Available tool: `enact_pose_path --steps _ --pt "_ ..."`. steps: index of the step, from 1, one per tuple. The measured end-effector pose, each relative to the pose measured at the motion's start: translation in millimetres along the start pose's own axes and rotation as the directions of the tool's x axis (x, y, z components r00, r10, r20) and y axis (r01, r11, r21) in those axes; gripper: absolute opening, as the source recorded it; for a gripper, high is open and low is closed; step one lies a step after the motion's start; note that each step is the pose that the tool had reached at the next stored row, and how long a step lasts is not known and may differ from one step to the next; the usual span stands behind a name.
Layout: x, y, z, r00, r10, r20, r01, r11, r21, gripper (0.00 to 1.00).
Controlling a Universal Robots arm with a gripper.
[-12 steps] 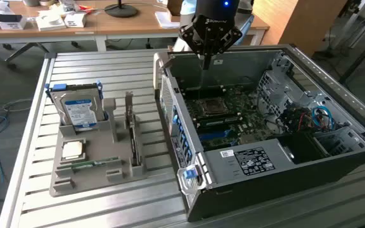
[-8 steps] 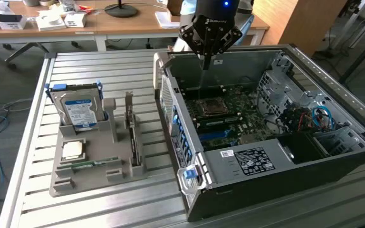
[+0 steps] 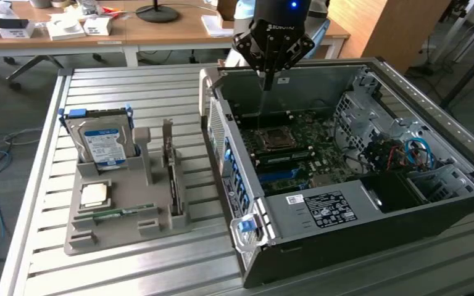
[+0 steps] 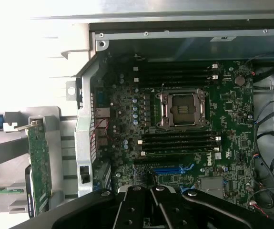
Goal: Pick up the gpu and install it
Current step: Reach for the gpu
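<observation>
Over the open case [image 3: 344, 240], the empty jaws are pressed together, well apart from the gpu [image 3: 168, 151].

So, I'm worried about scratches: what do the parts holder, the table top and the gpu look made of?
The parts holder looks like matte grey plastic: dull, uniform, blocky. The table top seems bare aluminium: pale ribbed slats with a soft sheen. The gpu is a green circuit board, probably fibreglass laminate, with a pale, metal-looking bracket strip at one end.
</observation>
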State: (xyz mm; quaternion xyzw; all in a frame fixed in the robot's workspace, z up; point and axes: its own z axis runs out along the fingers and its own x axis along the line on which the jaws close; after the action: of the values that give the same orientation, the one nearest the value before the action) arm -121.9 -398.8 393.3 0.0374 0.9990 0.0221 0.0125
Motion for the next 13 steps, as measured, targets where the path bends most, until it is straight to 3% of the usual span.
enact_pose_path --steps 5,13 --pt "7.5 -0.6 0.4 1.0000 0.000 0.0002 0.000 1.0000 0.0000 0.11" --pt "31.9 -2.3 2.0 1.0000 0.000 0.0006 0.000 1.0000 0.0000 0.11"
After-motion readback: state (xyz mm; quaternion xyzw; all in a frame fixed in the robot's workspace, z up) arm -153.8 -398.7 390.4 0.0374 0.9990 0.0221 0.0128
